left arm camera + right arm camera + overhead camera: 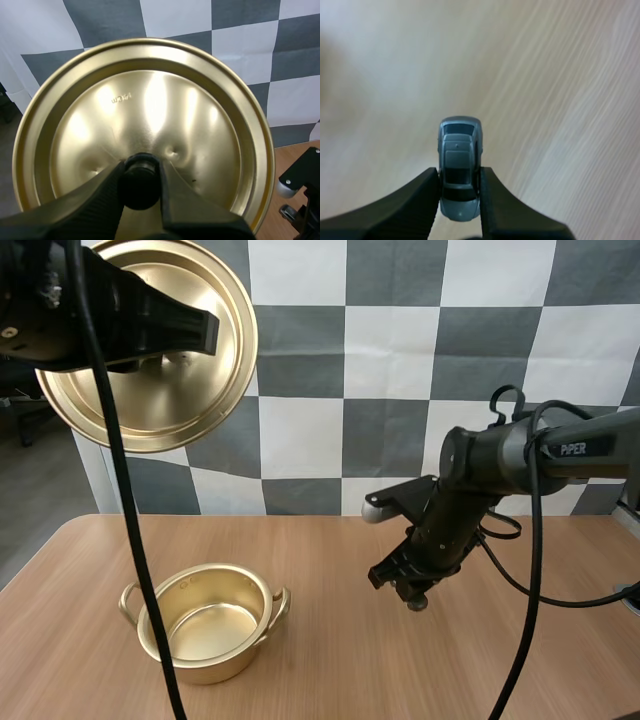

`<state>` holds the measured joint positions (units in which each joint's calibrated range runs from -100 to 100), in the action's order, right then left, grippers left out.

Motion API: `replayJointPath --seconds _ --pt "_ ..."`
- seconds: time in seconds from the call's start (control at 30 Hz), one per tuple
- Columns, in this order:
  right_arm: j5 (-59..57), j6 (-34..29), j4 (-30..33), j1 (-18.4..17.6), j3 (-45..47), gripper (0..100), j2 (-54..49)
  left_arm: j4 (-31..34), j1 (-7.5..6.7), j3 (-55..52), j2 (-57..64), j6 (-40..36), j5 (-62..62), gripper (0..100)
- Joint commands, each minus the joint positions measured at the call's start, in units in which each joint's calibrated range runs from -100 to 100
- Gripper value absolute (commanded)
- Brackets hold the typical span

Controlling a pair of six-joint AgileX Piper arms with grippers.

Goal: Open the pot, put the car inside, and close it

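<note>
Car (459,140): small grey toy, pinched across its flanks by the right pincer (459,172), its body lying lengthwise between the fingers with one end past the tips, hanging over bare counter (560,100). In the high view the right pincer (408,588) sits right of centre, raised above the counter (330,670) and well apart from the pot (220,660), which stands open at lower left with a handle out to each side and nothing inside. Lid (190,400): held aloft at upper left, tipped on edge, well clear of the pot; the left pincer (141,170) is clamped on its black knob (141,190). Step in hand, by my reading: carry the car across to the pot and release it inside. Handling advice: bring the pincer over the middle of the opening, not the near rim. Lower until the car is below the rim before parting the fingers, since a wheeled toy dropped from height may bounce or roll out. Come in from above so the arm misses the right-hand handle. The lid should wait aloft until the right arm is out, then come down level, knob uppermost.
</note>
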<state>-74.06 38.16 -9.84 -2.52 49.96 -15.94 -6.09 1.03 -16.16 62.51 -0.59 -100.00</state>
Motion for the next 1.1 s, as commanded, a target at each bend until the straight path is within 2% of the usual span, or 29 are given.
replayJointPath --seconds 0.0,0.17,0.43,0.47,0.67,0.9,1.07 --pt "-7.3 2.0 -4.1 0.0 -4.5 0 -3.1 0.4 0.04 -0.1 0.0 0.0 0.0 0" --pt "-16.9 4.5 -10.1 0.0 -9.2 0 -8.7 0.7 0.04 -0.1 0.4 0.0 0.0 0" --pt "-22.8 5.6 -11.8 0.0 -11.2 0 -13.3 0.7 0.04 -0.1 3.5 0.0 0.0 0" --pt "-25.9 7.9 -15.7 0.0 -11.5 0 -14.9 0.7 0.04 -0.1 4.1 0.0 0.0 0" --pt "-25.9 11.8 -25.9 -0.1 -11.5 0 -15.6 2.9 0.04 -0.1 7.3 0.0 0.0 0" --pt "-25.9 13.8 -26.7 -0.4 -11.5 0 -14.5 4.9 0.04 -0.1 9.5 0.0 0.0 0" --pt "-25.9 14.0 -26.6 -4.3 -11.5 0 -11.6 4.9 0.04 -0.1 10.1 0.0 0.0 0"
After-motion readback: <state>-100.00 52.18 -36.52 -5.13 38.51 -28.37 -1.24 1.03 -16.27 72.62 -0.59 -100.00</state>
